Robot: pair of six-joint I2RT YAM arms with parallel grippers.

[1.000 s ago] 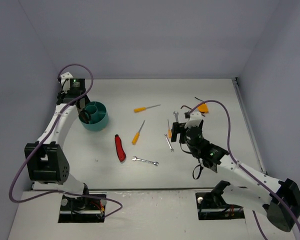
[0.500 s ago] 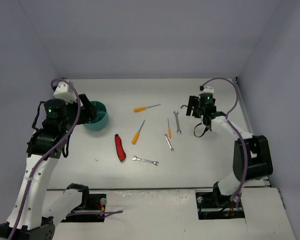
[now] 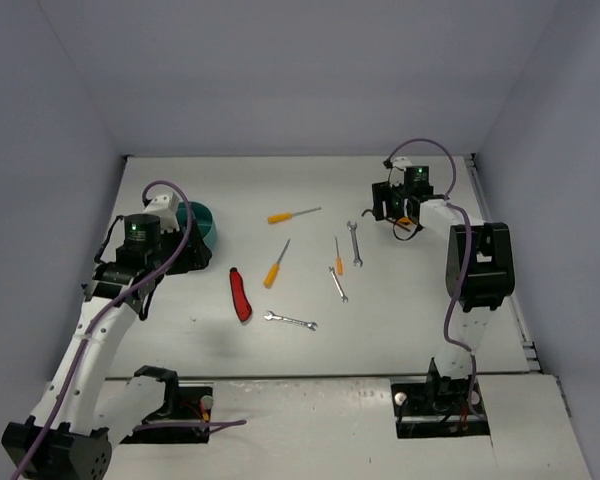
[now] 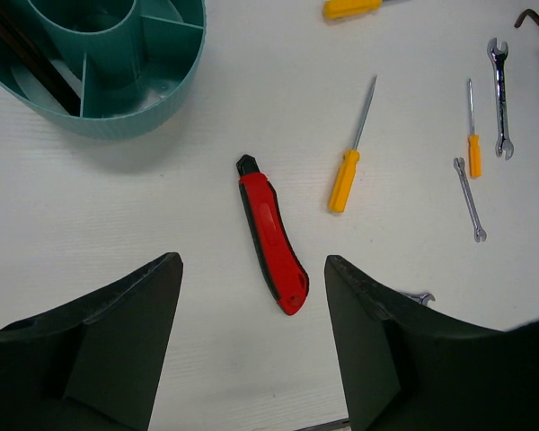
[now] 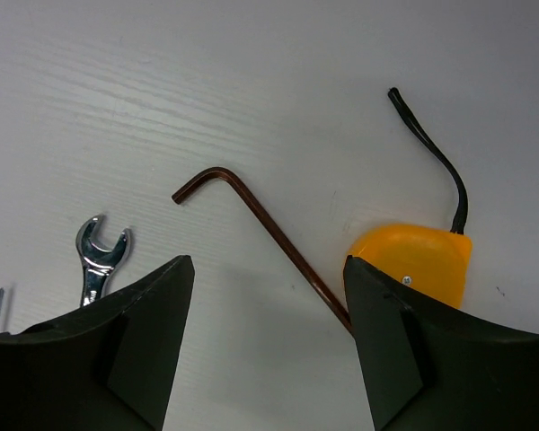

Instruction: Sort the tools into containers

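Top external view: teal tub sits on the counter at far left, its near-left side covered by the left arm. Left hand hangs over the counter near the tub, jaws apart, nothing in them.

Left wrist view:
- tub at upper left, w/ thin dark rods lying in one outer compartment
- red knife flat on the counter, below and btwn the two fingers, not touched

Loose tools lie mid-counter, btwn the tub and the right hand:
- mid screwdriver, orange handle, just right of the knife
- far screwdriver beyond it
- small screwdriver w/ a short wrench just beside it
- long wrench a bit further right
- near wrench closest to the arm bases, well apart from the tub

Right hand is at far right of the counter, released, jaws wide and gripping nothing. Right wrist view: brown L-shaped hex key lies flat on the counter, bent end pointing left, long leg running under the right-side finger. Orange case w/ black cord sits hard against that leg; cannot tell if they touch. Finger hides part of the case. Long wrench's open end shows at lower left, beside the other finger.
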